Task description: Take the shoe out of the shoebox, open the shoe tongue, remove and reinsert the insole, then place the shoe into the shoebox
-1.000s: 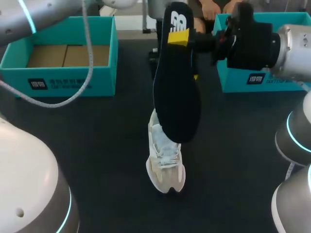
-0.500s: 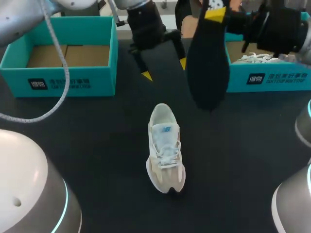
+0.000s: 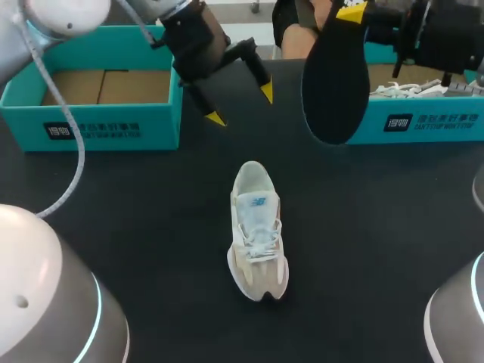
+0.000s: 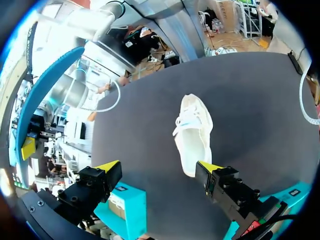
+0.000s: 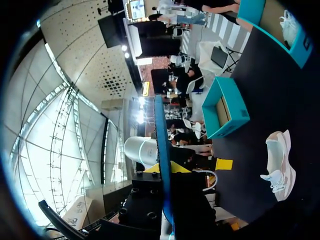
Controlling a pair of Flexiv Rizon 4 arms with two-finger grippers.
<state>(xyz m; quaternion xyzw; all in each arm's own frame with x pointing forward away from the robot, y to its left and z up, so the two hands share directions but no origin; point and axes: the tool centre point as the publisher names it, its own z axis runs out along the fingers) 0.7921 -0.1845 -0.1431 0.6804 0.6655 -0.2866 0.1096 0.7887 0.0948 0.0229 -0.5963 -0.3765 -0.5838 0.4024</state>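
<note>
A white and beige shoe (image 3: 257,227) lies on the dark table, toe toward the near edge; it also shows ahead of my open left gripper (image 4: 159,167) as the shoe (image 4: 194,132). My left gripper (image 3: 240,104) hovers behind the shoe, next to the left shoebox (image 3: 91,125), with nothing between its fingers. A black insole (image 3: 335,76) hangs in the air at the back right, with my right gripper (image 3: 355,11) shut on its upper end. In the right wrist view the insole (image 5: 161,150) is seen edge-on between the fingers of that gripper (image 5: 165,169), with the shoe (image 5: 277,162) far below.
The left teal shoebox stands open at the back left with a cardboard floor. A second teal box (image 3: 423,117) at the back right holds another white shoe (image 3: 401,89). My arms' grey bases fill the near corners.
The right gripper has carried the insole from over the shoe to the back right. The left gripper has come into view behind the shoe and moved left.
</note>
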